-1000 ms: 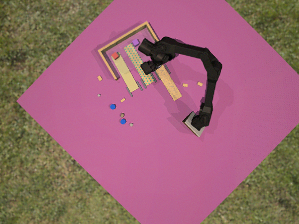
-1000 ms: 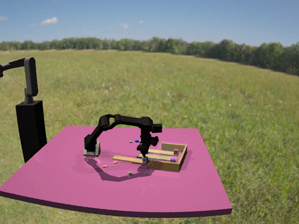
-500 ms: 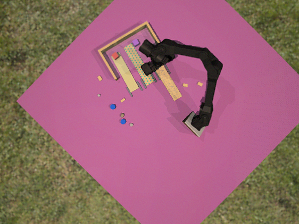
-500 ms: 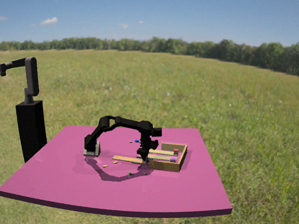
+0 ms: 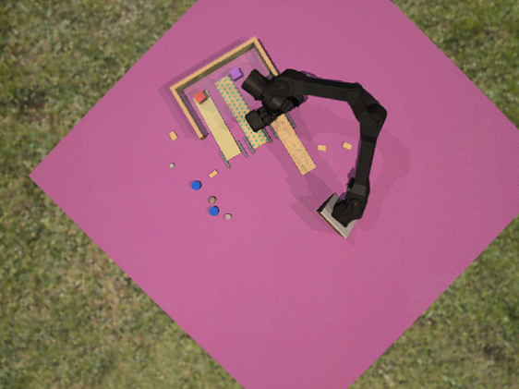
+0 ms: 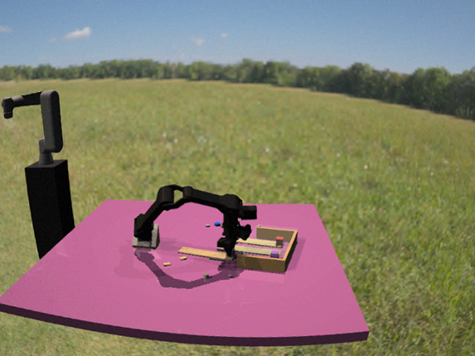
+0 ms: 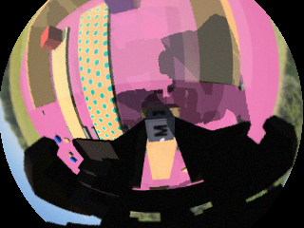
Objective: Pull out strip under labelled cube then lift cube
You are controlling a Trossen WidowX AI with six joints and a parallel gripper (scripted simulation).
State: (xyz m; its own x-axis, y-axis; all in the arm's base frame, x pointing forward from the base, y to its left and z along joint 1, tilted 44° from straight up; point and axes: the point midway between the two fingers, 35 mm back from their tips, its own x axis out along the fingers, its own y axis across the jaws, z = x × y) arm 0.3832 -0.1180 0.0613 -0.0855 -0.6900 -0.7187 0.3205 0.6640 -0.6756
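outdoors, grassy field | grass (image 5: 39, 284) (image 6: 382, 206), tree line (image 6: 306, 75), open sky (image 6: 231, 9)

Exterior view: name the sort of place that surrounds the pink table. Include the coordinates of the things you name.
Probably an open field or meadow outdoors: grass (image 6: 361, 208) runs out around the pink table (image 6: 198, 312) to a line of trees (image 6: 298, 76), under a blue sky (image 6: 257, 6) with a few small clouds.
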